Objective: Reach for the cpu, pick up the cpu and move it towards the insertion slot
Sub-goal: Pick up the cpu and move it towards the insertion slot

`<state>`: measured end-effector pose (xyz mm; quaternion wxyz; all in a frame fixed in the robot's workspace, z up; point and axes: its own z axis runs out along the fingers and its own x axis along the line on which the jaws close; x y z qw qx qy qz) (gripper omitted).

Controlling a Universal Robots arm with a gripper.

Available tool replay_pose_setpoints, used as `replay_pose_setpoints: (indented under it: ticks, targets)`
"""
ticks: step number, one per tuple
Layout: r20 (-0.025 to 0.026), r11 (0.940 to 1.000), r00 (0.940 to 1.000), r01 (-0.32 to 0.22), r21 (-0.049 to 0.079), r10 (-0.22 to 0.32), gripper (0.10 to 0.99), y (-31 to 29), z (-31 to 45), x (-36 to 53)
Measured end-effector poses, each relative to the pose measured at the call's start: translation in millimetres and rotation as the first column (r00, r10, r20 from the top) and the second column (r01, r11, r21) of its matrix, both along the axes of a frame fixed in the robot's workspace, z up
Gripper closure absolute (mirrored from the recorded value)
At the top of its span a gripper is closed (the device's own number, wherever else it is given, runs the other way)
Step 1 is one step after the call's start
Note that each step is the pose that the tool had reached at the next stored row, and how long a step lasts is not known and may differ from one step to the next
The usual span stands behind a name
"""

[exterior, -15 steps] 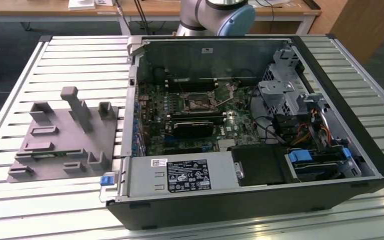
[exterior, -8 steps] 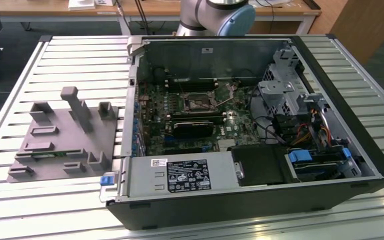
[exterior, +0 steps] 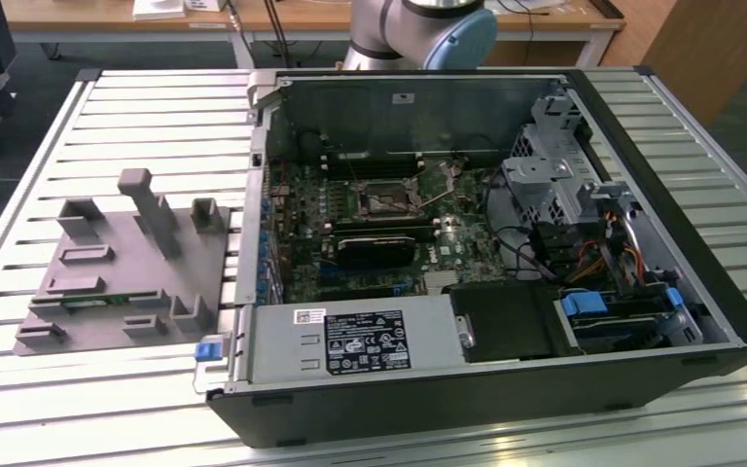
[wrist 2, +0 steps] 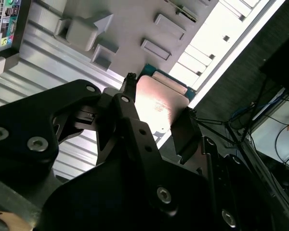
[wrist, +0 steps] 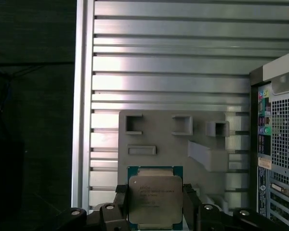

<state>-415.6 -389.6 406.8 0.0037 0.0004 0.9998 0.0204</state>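
The gripper clasps the cpu by its edges, seemingly lifted above the grey tray

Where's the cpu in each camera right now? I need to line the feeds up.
First wrist view: the cpu held in the gripper, in front of the grey fixture.
Second wrist view: the cpu between the fingers, grey fixture beyond.
Exterior view: the shared landmark, the grey fixture, lies to the exterior view's left of the computer case.

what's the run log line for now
gripper: shut on cpu | cpu: held above grey tray | insertion slot: in case, not reached
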Motion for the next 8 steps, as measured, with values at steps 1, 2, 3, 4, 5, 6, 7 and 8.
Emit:
replay_pose_setpoints:
  ticks: [1, 2, 3, 4, 5, 6, 7, 8]
  targets:
    - [0.0001, 1.0, 1.0, 0.0, 0.0, 0.0, 0.549, 0.0, -0.1, 1.3]
    - [0.0001, 1.0, 1.0, 0.0, 0.0, 0.0, 0.549, 0.0, 0.0, 2.6]
    - [0.0001, 1.0, 1.0, 0.0, 0.0, 0.0, 0.549, 0.0, 0.0, 3.8]
    - [0.0001, 1.0, 1.0, 0.0, 0.0, 0.0, 0.549, 0.0, -0.1, 4.9]
    - [0.0, 1.0, 1.0, 0.0, 0.0, 0.0, 0.549, 0.0, 0.0, 6.3]
    - [0.0001, 1.0, 1.0, 0.0, 0.0, 0.0, 0.549, 0.0, -0.1, 8.3]
    - [0.0, 1.0, 1.0, 0.0, 0.0, 0.0, 0.549, 0.0, 0.0, 10.6]
    - [0.0, 1.0, 1.0, 0.0, 0.0, 0.0, 0.549, 0.0, 0.0, 13.0]
